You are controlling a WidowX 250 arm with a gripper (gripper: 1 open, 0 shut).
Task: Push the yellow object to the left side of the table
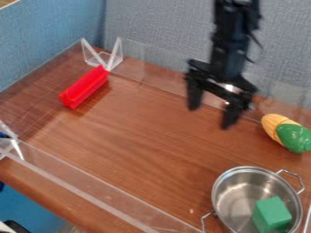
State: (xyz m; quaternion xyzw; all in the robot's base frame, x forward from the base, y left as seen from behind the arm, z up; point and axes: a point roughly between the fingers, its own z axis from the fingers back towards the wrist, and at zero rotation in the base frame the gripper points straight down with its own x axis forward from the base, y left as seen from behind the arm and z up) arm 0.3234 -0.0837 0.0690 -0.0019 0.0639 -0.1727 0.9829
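Single view only, so no overlap to report. Camera sits high off one near corner of the table [134, 136], looking down at an angle across it. Mid-range: most of the tabletop fits, with the near corner cut off at lower left and the right edge clipped. Blue backdrop [158, 27] fills the upper frame.
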